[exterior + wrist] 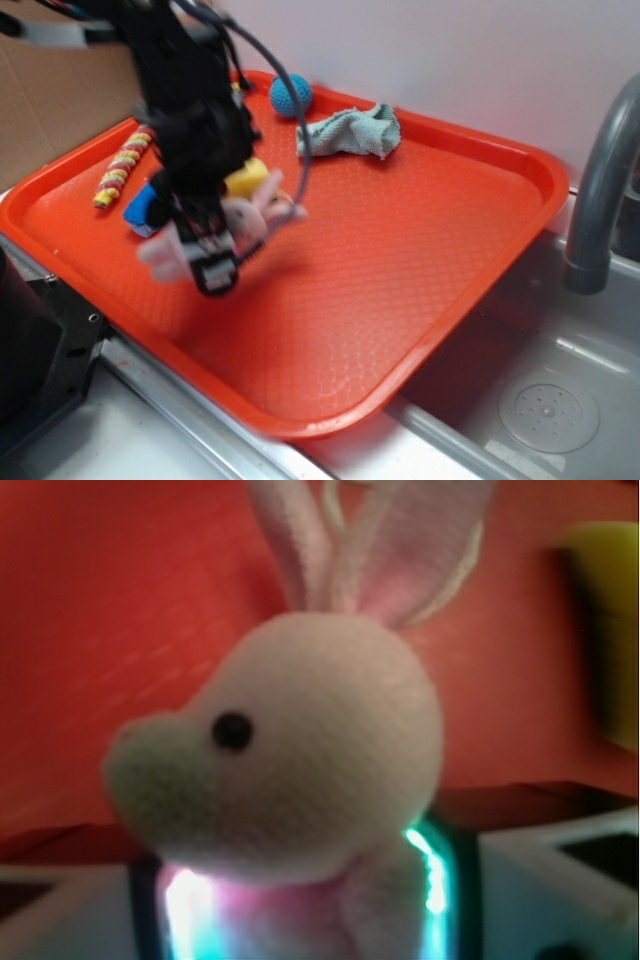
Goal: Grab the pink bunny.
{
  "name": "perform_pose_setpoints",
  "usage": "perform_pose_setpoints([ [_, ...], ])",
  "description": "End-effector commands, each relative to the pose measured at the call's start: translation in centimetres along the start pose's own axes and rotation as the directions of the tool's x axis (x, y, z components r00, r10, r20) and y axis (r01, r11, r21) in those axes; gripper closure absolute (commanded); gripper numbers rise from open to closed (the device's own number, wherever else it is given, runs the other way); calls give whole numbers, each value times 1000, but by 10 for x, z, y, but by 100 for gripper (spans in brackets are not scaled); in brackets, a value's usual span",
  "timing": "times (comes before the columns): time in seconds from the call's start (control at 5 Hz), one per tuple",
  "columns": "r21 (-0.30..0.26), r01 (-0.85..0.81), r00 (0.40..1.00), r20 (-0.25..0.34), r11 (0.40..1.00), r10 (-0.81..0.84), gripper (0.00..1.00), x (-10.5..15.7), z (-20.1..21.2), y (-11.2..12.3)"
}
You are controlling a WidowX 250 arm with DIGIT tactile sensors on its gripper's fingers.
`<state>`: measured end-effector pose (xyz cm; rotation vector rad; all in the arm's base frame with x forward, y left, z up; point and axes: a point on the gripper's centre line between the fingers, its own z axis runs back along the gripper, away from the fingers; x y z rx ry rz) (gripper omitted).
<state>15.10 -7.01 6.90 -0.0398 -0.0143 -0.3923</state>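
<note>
The pink bunny is clamped in my gripper over the left half of the orange tray. Its ears point right and a pale limb sticks out to the left. The picture is blurred there, and a shadow lies on the tray under it. In the wrist view the pink bunny's head fills the frame, with a black eye, a grey-white muzzle and two ears pointing up. Its body is squeezed between the lit pads of my gripper, which is shut on it.
On the tray lie a yellow sponge, a blue block, a yellow-and-red striped rope toy, a blue ball and a grey-green cloth. A grey faucet and a sink are at the right.
</note>
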Motion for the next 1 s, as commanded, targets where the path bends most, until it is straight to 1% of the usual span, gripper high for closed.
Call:
perform_pose_setpoints([
  [0.0,43,-187,982,40,982,185,100,-32,96,26],
  [0.2,72,-301,953,56,951,298,100,-44,116,34],
  [0.4,96,-442,896,90,892,434,100,-47,128,43],
  [0.6,79,-472,878,131,878,460,100,-47,133,43],
  [0.8,86,-423,904,108,902,414,40,-45,130,42],
])
